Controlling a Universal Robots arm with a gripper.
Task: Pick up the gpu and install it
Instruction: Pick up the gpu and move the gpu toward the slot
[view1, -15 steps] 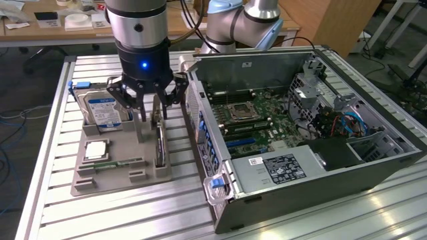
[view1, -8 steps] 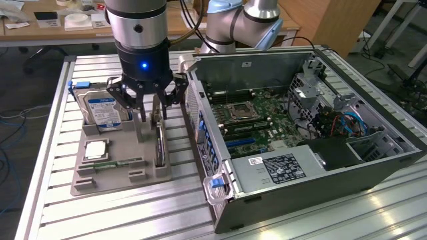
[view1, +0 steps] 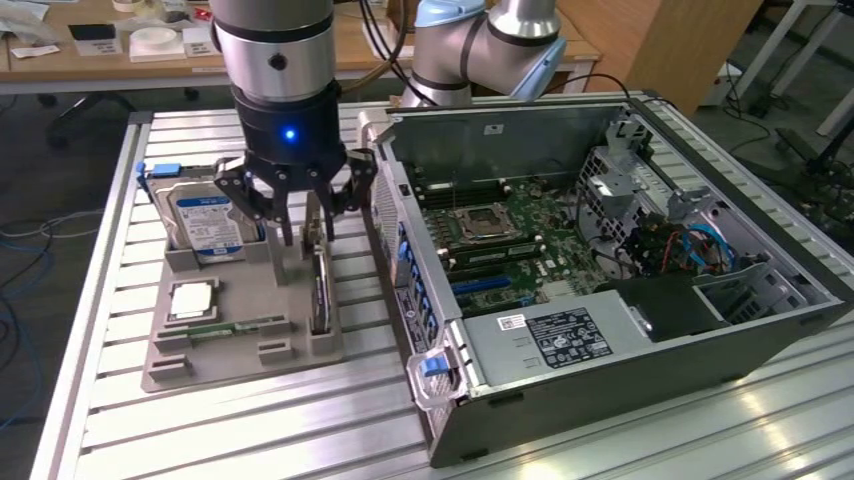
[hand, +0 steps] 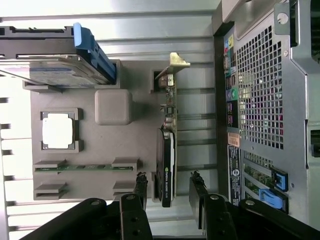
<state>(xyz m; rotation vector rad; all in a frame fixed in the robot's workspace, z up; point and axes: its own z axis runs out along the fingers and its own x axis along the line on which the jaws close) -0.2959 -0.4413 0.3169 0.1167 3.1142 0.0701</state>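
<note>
The gpu (hand: 169, 150) stands on edge in a slot at the side of a grey holder tray (hand: 113, 107). It is a green card with a black cooler and a silver bracket at its far end. My gripper (hand: 169, 181) hangs over the cooler end, open. One finger stands on each side of the card, with a gap to it on both sides. In the exterior view the gripper (view1: 307, 235) is just above the gpu (view1: 320, 295), between the hard drive and the computer case. Nothing is held.
The tray (view1: 240, 350) also carries a silver hard drive (view1: 207, 215), a CPU (view1: 194, 298) and a memory stick (view1: 227, 327). The open computer case (view1: 601, 250) lies close by on the exterior view's right, motherboard exposed. A second arm (view1: 481, 45) stands behind it.
</note>
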